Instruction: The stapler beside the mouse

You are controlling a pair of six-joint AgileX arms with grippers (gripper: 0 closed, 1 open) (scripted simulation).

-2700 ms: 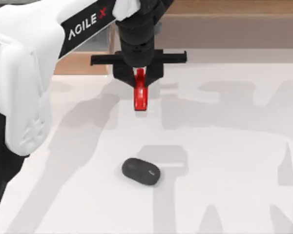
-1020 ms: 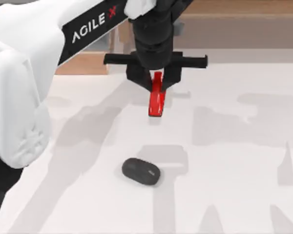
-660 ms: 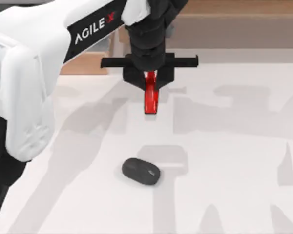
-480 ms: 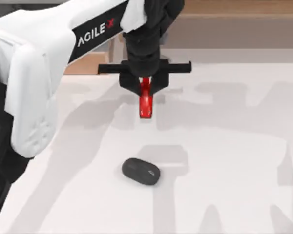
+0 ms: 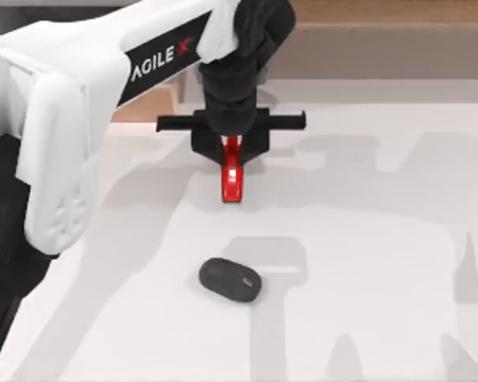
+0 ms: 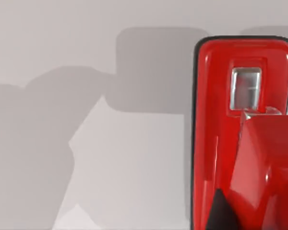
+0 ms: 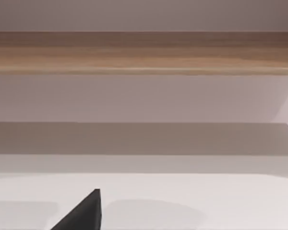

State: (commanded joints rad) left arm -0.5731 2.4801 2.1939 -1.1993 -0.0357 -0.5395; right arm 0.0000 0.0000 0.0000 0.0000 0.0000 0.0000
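Overhead, the left gripper is seen at about 12 o'clock from the table's middle, toward the far edge, with its black crossbar spread to either side. Its jaws are closed narrowly on the rear end of the stapler, which is gripped between the two fingers and hangs with its long axis running from 12 to 6 o'clock; the free end is pointed toward 6 o'clock. A shadow of the arm is cast on the white table beneath it. Whether the stapler's tip is touching the surface cannot be told.

The mouse is found lying flat at 6 o'clock from the stapler, well apart from it, its long axis slightly slanted and a small light mark on its top.

From the left wrist, the stapler is seen close up, glossy red with a small metal window near its front end, above the pale table.

The right arm's state cannot be told; a dark finger tip is seen over the table from the right wrist.
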